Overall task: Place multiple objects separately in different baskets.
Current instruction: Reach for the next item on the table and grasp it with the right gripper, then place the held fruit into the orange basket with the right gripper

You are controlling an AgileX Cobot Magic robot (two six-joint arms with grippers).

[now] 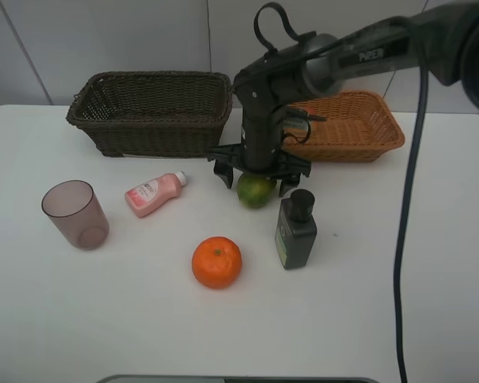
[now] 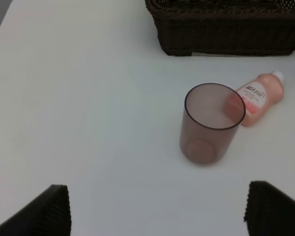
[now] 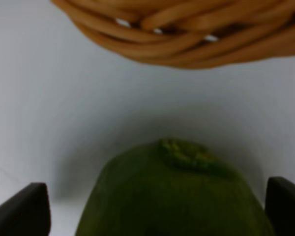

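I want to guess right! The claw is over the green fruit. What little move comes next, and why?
Probably close the right gripper on the green fruit: its jaws stand open either side of it, and it sits on the table, outside the orange-tan basket.

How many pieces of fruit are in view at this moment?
2. The orange sits front centre; the green fruit lies between the fingers of the right tool. More may hide in the brown basket or tan basket.

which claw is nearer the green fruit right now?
Right. The right claw is down over the green fruit, jaws open either side of it. The left claw is open, facing the cup, with no fruit in its wrist view.
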